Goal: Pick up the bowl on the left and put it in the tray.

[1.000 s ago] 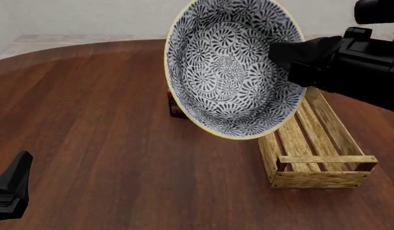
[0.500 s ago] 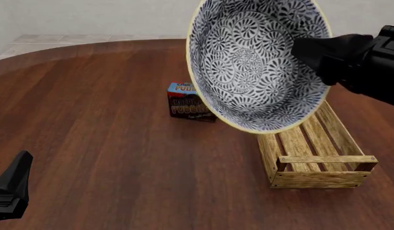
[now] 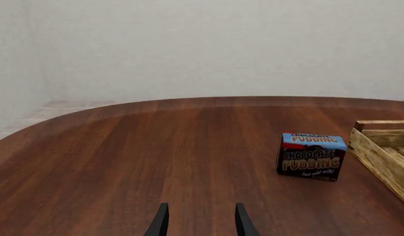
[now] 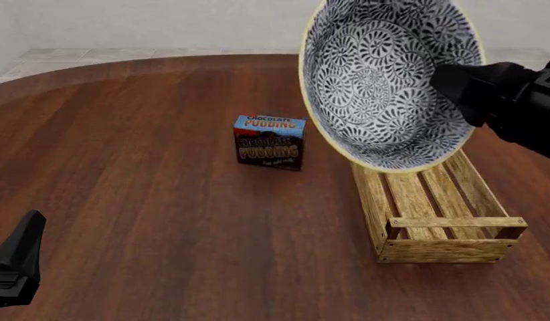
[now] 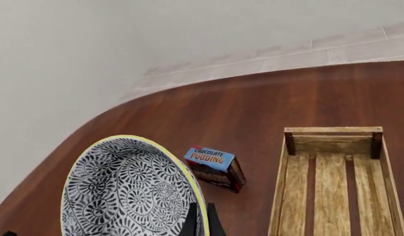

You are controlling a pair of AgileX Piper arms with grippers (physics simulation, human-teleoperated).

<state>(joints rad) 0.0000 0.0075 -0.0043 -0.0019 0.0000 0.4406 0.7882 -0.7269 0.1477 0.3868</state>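
Front view: the right gripper [image 4: 446, 79], pinching the bowl [image 4: 382, 80] by its rim, has carried it rightward, still to the left of the tray [image 4: 453, 231], not yet ready to lower.

Blue-patterned bowl [image 4: 387, 83] tilted on edge, aloft, not yet over the light-wood slatted tray [image 4: 435, 207].

- Under my arms is a dark reddish-brown wooden table [image 4: 150, 187] with a curved far edge.
- A chocolate pudding box [image 4: 269, 142] stands upright near the middle.
- Just to its right, apart from it, a light-wood slatted tray [image 4: 435, 214] rests flat, running lengthwise away from me.
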